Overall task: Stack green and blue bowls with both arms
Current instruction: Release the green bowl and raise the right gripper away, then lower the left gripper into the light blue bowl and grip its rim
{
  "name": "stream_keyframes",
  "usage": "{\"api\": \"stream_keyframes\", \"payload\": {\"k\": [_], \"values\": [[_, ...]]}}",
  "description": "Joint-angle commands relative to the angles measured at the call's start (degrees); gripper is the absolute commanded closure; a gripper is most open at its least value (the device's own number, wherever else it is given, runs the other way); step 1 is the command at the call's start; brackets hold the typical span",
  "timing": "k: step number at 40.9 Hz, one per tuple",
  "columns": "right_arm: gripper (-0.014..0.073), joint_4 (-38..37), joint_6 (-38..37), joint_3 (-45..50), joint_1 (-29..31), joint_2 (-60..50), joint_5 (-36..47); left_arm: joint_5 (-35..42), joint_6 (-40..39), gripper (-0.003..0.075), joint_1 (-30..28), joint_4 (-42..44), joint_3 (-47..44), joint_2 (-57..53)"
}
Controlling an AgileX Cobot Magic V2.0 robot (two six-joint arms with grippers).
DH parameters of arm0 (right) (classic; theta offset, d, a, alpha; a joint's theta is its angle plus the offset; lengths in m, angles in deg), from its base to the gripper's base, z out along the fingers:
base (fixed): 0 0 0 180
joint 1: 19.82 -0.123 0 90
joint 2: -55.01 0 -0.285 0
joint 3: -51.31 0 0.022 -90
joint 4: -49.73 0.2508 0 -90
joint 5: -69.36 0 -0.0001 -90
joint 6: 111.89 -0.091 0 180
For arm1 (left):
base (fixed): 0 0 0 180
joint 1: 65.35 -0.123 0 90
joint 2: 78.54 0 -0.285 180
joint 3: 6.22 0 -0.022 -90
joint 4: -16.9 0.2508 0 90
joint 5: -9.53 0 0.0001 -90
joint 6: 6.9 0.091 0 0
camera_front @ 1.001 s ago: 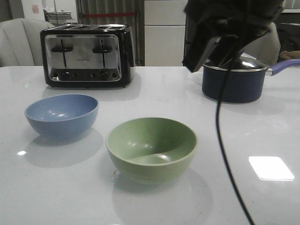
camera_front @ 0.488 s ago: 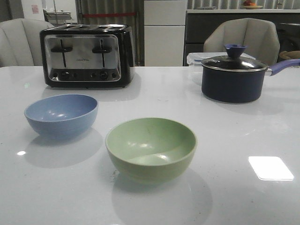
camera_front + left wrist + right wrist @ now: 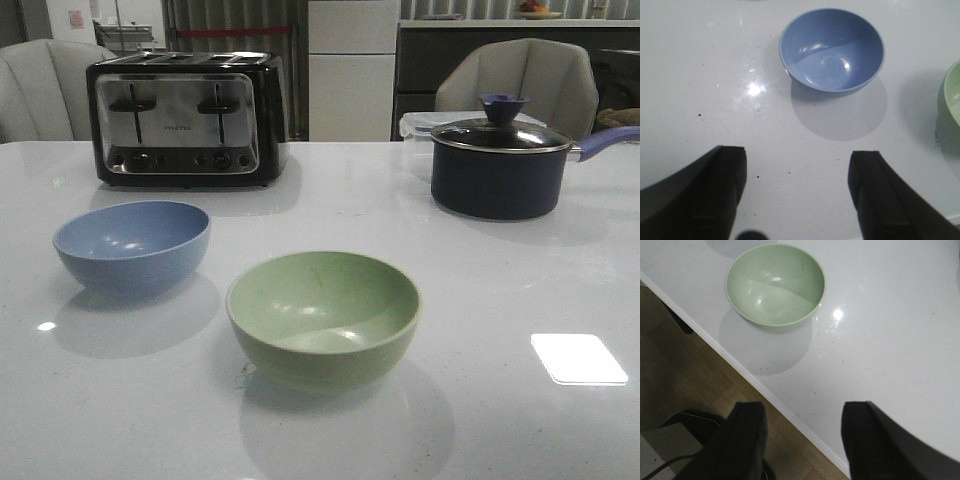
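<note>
A: Where are things?
B: Blue bowl (image 3: 132, 245) and green bowl (image 3: 322, 315) sit apart, unstacked.
A: Grippers?
B: Left gripper (image 3: 797, 192) and right gripper (image 3: 802, 437) spread, empty (a first reach likely next).

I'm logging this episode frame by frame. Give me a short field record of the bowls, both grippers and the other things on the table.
blue bowl: upright, empty, apart from the green one
green bowl: upright, empty, near the table's front edge
stacked: not yet
left gripper: open, holding nothing
right gripper: open, holding nothing
toaster: at the back
saucepan: lidded, at the back
table: white, glossy
</note>
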Motion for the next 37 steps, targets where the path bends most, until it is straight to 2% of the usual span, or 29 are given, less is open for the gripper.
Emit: {"api": "stream_keyframes", "payload": {"k": [1, 5, 12, 27, 37], "values": [[0.0137, 0.70, -0.10, -1.46, 0.01, -0.14, 2.99, 3.51, -0.08, 0.0217, 0.42, -1.41, 4.79, 5.35], [0.0137, 0.70, -0.10, -1.46, 0.01, -0.14, 2.99, 3.61, -0.08, 0.0197, 0.42, -1.63, 8.41, 11.58], [0.0137, 0.70, -0.10, -1.46, 0.01, -0.14, 2.99, 4.68, -0.19, 0.0112, 0.42, -1.89, 14.75, 22.68], [0.0137, 0.70, -0.10, -1.46, 0.01, -0.14, 2.99, 6.14, -0.19, 0.0117, 0.20, -0.23, 28.78, 43.08], [0.0137, 0.70, -0.10, -1.46, 0.01, -0.14, 2.99, 6.14, -0.19, 0.0117, 0.20, 3.74, 35.04, 51.80]]}}
